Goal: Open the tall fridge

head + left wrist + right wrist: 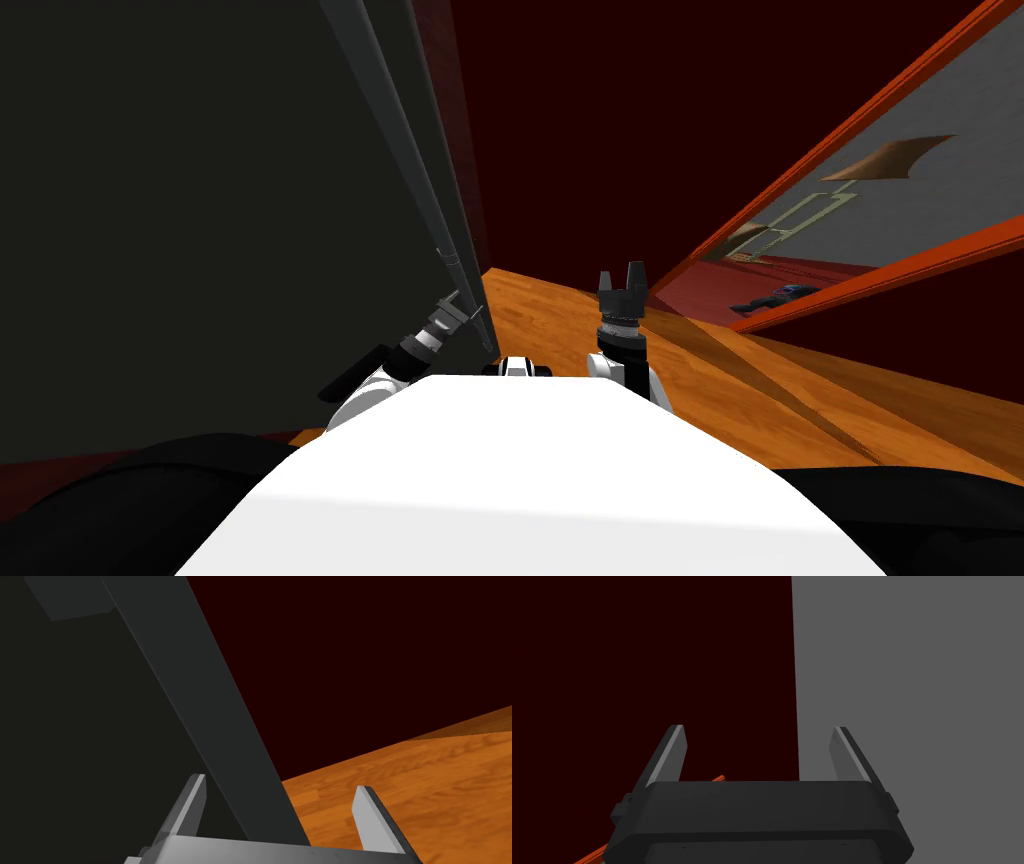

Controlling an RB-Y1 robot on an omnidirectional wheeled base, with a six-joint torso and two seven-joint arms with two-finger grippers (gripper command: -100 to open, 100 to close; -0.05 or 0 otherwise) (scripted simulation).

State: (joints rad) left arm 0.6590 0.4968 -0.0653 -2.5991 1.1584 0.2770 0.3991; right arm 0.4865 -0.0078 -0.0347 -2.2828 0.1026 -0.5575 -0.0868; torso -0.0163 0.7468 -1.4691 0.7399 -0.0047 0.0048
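Fridge: The tall dark fridge (pixel 200 200) is seen close by on the left side. Its flat dark door (pixel 75 726) is right next to the left arm.
Handle: A long grey bar handle (pixel 200 701) is seen running up the edge of that door.
Left gripper: The left gripper (pixel 280 782) is held at the low part of the handle. Its two thin fingers (pixel 196 798) are spread wide. The bar is seen between them, nearer to one finger, and it is not squeezed.
Right gripper: The right gripper (pixel 758 727) is held up in front of the chest, well apart from the fridge. Its fingers are spread too, and nothing is held between them.
Floor: An orange wooden floor (pixel 425 786) is seen past the handle.
Step in hand: It is judged that the handle is about to be grabbed.
How to do it well: The bar should be moved to the middle of the gap first. Then the fingers should be closed on it tightly. After that the door should be pulled slowly, in a curve, the way a door swings.
What could go wrong: If the bar is caught only by the tips, it may slip out when the door is pulled.
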